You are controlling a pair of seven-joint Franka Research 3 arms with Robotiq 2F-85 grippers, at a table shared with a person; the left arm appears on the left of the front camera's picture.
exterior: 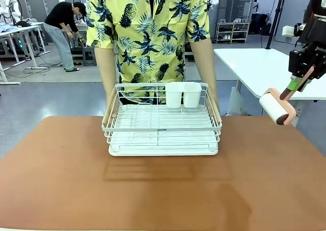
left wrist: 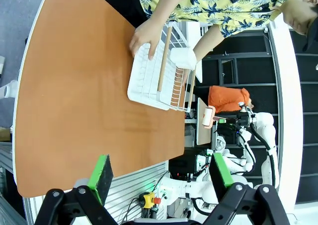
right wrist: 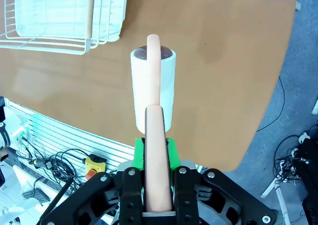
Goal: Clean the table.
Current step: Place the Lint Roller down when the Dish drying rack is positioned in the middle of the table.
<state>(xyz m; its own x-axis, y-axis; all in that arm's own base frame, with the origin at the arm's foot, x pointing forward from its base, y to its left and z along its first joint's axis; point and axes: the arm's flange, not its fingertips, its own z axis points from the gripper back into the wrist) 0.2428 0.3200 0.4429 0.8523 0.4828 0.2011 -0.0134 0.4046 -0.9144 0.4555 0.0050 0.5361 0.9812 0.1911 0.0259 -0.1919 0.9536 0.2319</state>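
One big brown table (exterior: 163,190) is sitting in front of the robot. One white wire rack (exterior: 163,134) is standing on it, in the middle by the far edge. Two white cups (exterior: 173,95) (exterior: 192,94) are sitting side by side in the back of the rack. A person is holding the rack with two hands (exterior: 108,108) (exterior: 216,106), one on each side.

One lint roller (exterior: 276,107) is hanging in the air by the table's right edge. The right gripper (exterior: 295,83) is squeezing its pink handle.

The right wrist view is showing that handle pinched between the green pads (right wrist: 139,153). The left wrist view is showing the left gripper (left wrist: 161,171) near the table's near edge, fingers spread wide and holding nothing.
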